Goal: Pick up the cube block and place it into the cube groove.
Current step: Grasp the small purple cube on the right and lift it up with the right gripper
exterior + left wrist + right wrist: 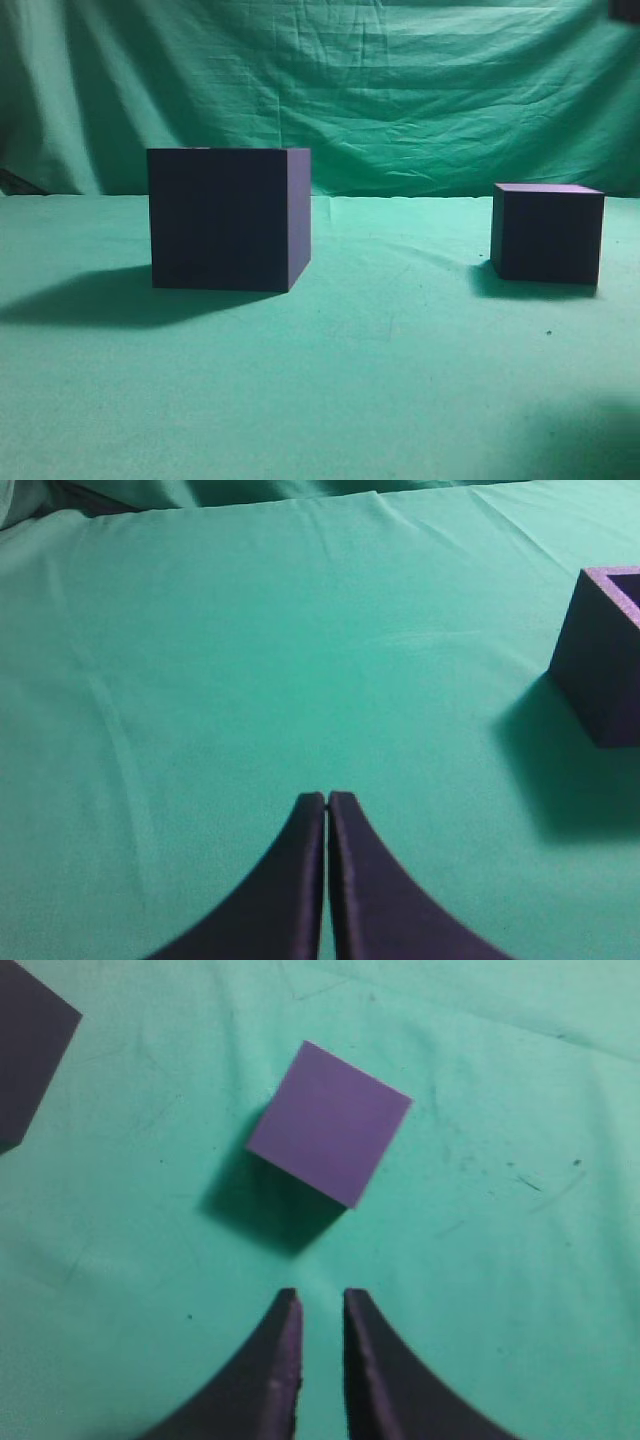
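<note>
small cube (330, 1124): it sits on the green desk (380, 380) on the right side in the exterior view, well apart from the big box (228, 220), which stands on the left.
right tool (320, 1310): it hangs above the small cube and looks down on it. the two fingers stand near each other with only a narrow gap, so it is nearly closed and holds nothing.
left tool (327, 805): the fingers are pressed together, closed on nothing, over bare cloth.
key relation: the small cube lies just ahead of the right tool's tips, a little beyond them in the right wrist view and nearly on the same line. it has no long axis, but its sides are turned at a slant against the gap of the fingers.
nearer arm: the right arm, in my judgement. the left one is near the big box only, which shows at the right edge of the left wrist view.
next move, as a judgement: the right tool must open wider than the cube, turn to meet two flat sides, and come forward and down.
what the left wrist view adds: it shows a pale rim on top of the big box with a dark hollow inside, so the top seems open; the exterior view shows only closed side faces.
what the exterior view lacks: only a dark, blurred bit of the right tool appears there, at the top right corner.
</note>
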You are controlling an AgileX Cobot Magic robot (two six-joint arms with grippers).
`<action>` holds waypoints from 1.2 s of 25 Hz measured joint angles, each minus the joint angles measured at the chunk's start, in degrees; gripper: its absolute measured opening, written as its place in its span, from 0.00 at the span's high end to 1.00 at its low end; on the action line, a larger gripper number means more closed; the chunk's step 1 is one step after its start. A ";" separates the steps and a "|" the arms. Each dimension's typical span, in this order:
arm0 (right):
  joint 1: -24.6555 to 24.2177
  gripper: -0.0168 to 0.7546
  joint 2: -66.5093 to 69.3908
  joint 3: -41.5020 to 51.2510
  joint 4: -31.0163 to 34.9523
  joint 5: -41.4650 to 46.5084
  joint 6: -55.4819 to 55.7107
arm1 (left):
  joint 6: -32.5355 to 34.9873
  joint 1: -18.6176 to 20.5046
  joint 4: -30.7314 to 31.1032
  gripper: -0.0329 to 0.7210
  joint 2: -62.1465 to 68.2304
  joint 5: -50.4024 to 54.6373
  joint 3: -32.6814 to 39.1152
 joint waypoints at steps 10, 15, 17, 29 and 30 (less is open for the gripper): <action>1.54 0.16 18.48 -8.27 -2.66 0.34 14.96 | 0.00 0.00 0.00 0.96 0.00 0.00 0.00; 1.54 0.18 23.18 -8.51 -3.89 -2.58 18.64 | 0.00 0.00 0.00 0.96 0.00 0.00 0.00; 1.54 0.18 24.71 -8.51 -5.10 -3.90 20.41 | 0.00 0.00 0.00 0.96 0.00 0.00 0.00; 1.54 0.44 26.49 -8.51 -9.81 -6.01 24.08 | 0.00 0.00 0.00 0.96 0.00 0.00 0.00; 1.54 0.44 26.49 -8.81 -9.81 -5.35 24.08 | 0.00 0.00 0.00 0.96 0.00 0.00 0.00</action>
